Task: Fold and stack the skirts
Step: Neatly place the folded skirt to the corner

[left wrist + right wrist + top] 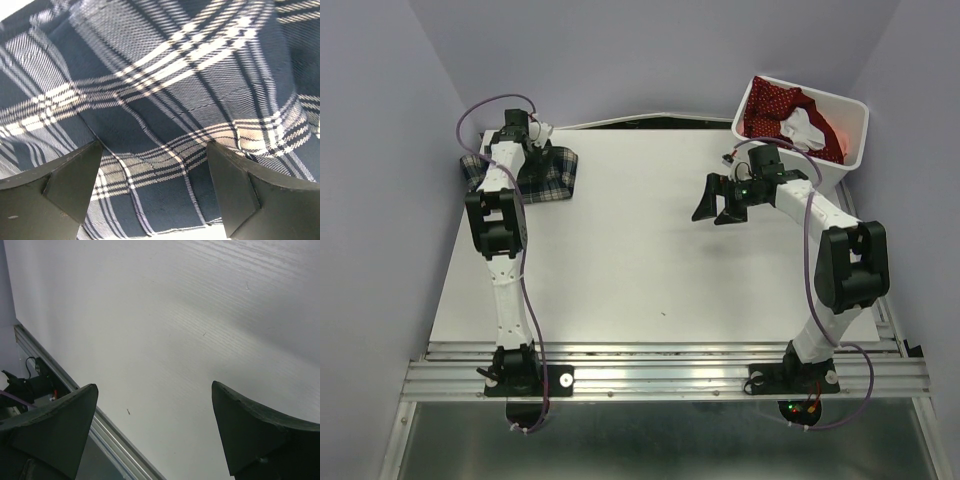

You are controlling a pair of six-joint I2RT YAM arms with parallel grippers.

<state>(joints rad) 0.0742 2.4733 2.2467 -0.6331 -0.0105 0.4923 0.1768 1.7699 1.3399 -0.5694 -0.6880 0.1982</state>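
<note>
The plaid skirt (548, 174), dark navy with white lines, lies folded at the table's far left. It fills the left wrist view (165, 90). My left gripper (155, 150) is open right over it, jaws spread on either side of the cloth, holding nothing; in the top view the arm hides its fingers. The red dotted skirt (772, 106) lies crumpled in the white bin (850, 140) at the far right. My right gripper (717, 204) is open and empty above the table, left of the bin; it also shows in the right wrist view (155, 395).
The white table top (650, 260) spreads between the two arms. A metal rail (660, 372) runs along the near edge with both arm bases on it. Purple walls close in on the left, back and right.
</note>
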